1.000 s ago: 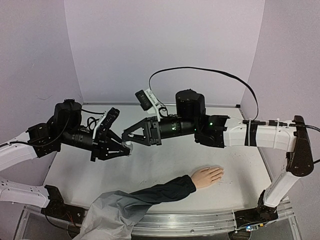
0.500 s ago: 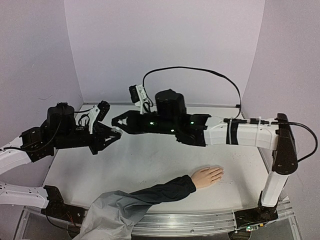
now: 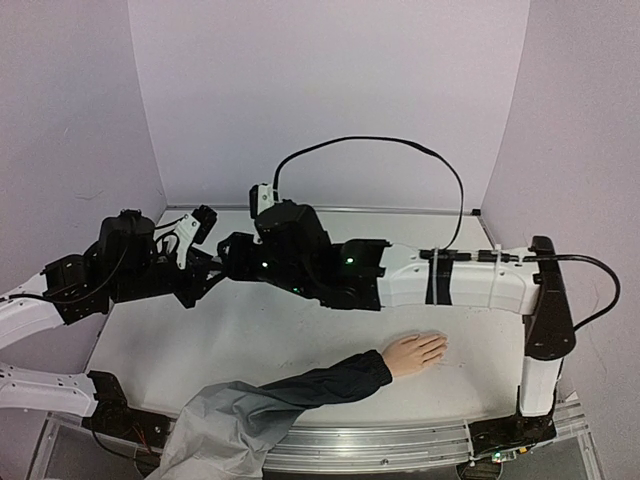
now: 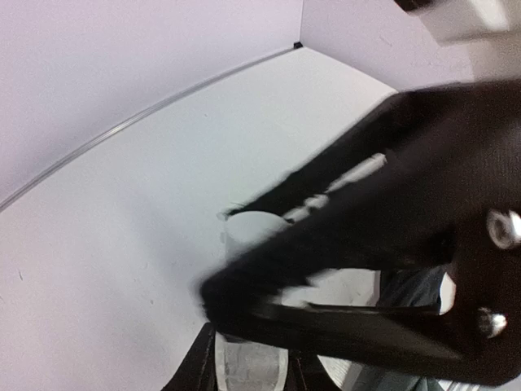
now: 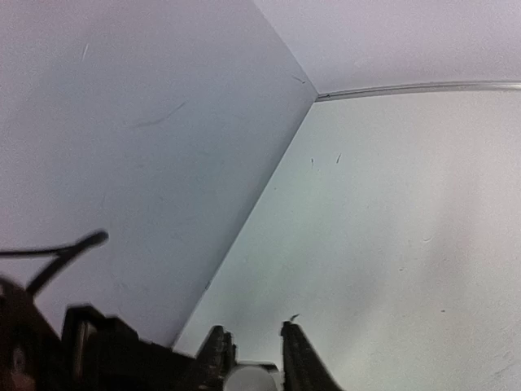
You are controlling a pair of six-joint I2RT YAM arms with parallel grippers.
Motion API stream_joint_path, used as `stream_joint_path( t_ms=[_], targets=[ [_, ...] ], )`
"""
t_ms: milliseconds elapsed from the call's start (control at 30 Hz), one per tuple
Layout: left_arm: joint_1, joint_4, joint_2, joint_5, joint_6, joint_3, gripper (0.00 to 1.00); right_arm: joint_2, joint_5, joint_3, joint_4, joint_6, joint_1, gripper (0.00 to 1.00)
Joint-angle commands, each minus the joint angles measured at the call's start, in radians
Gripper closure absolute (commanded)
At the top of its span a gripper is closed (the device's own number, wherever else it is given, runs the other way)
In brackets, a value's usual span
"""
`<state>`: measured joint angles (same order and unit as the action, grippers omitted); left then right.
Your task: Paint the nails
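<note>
the nails (image 3: 440,346) tip the mannequin hand (image 3: 410,354), which lies flat on the table (image 3: 300,335) near its front edge, well apart from both arms. my left gripper (image 4: 249,379) is clenched on a small whitish item (image 4: 248,362). my right gripper (image 5: 251,346) straddles its top; whether it grips, i cannot tell.

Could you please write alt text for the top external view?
Two robot arms reach toward each other above the left of a white table, the left gripper and right gripper close together. Near the front edge, apart from both, a pale mannequin hand in a dark sleeve lies flat.
</note>
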<state>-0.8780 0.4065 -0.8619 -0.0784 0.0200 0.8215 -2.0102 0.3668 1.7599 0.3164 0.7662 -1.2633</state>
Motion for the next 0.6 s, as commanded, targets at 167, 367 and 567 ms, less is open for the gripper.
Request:
stream_joint_path(
  t_ms=[167, 367, 567],
  targets=[
    [0.017, -0.152, -0.020, 0.036, 0.003, 0.052, 1.00, 0.345, -0.365, -0.330, 0.145, -0.266, 0.078, 0.23],
    [0.017, -0.178, -0.036, 0.431, -0.009, 0.067, 1.00, 0.433, -0.633, -0.468, 0.224, -0.287, 0.164, 0.17],
    [0.017, -0.199, -0.076, 0.740, -0.013, 0.083, 1.00, 0.448, -0.821, -0.488, 0.269, -0.338, 0.173, 0.29]
  ],
)
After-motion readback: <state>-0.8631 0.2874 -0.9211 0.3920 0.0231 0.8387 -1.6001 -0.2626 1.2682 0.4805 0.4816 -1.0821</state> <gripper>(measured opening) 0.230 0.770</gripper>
